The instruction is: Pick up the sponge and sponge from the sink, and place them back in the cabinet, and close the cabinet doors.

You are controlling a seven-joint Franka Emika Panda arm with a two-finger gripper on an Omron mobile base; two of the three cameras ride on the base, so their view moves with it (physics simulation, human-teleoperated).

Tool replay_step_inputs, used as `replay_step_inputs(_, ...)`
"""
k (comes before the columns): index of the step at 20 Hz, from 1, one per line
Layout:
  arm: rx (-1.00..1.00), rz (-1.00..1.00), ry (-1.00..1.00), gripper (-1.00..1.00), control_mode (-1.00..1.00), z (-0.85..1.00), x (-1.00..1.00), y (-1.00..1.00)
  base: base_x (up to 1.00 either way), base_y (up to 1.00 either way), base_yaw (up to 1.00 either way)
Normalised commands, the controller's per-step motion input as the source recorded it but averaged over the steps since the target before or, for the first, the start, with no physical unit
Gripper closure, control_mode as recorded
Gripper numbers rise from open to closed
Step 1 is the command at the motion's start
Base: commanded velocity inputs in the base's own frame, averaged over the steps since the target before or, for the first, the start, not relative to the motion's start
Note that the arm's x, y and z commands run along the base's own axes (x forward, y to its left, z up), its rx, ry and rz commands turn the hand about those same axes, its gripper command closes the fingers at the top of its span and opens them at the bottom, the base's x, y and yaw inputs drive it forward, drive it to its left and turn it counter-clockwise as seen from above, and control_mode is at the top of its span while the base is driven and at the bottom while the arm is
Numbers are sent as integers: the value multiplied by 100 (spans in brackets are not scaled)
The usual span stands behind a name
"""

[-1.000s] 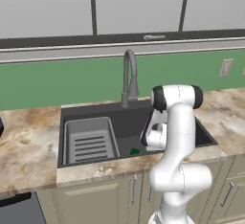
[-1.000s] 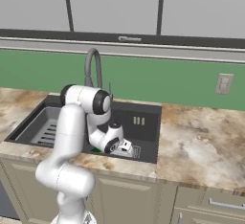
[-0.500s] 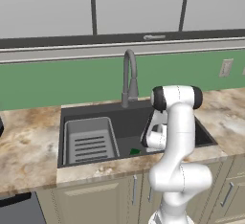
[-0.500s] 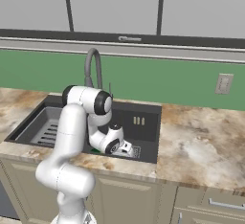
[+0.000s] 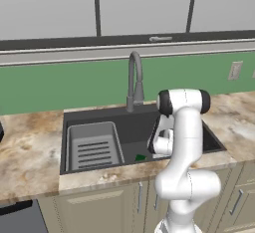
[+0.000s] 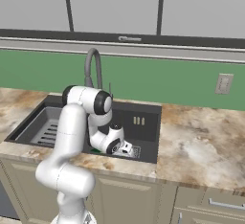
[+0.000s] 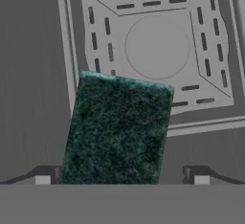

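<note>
Down in the sink point(image 5: 99, 122), my pincer point(image 7: 122, 174) hangs low over the basin floor, jaws spread fully wide and gripping nothing. One sponge point(image 7: 117, 129) lies green side up between the two fingertips point(image 7: 44, 175), flat on the dark floor, its far edge overlapping the square drain grate point(image 7: 153, 46). From the left base camera a bit of green sponge point(image 5: 140, 157) shows on the floor just beside my wrist, right of the ribbed rack point(image 5: 93, 146). Faucet point(image 5: 134, 80) rises behind the basin. Marbled countertop point(image 6: 201, 141) runs around the sink. Second sponge: cannot tell where it is.
</note>
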Motion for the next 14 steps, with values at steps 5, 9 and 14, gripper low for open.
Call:
replay_step_inputs(5, 0, 0, 2, -100, -100, 0, 4, 4, 0, 0, 0)
replay_step_inputs(9, 0, 0, 0, -100, -100, 0, 1, 11, 0, 0, 0)
replay_step_inputs(14, 0, 0, 0, -100, -100, 0, 1, 8, 0, 0, 0)
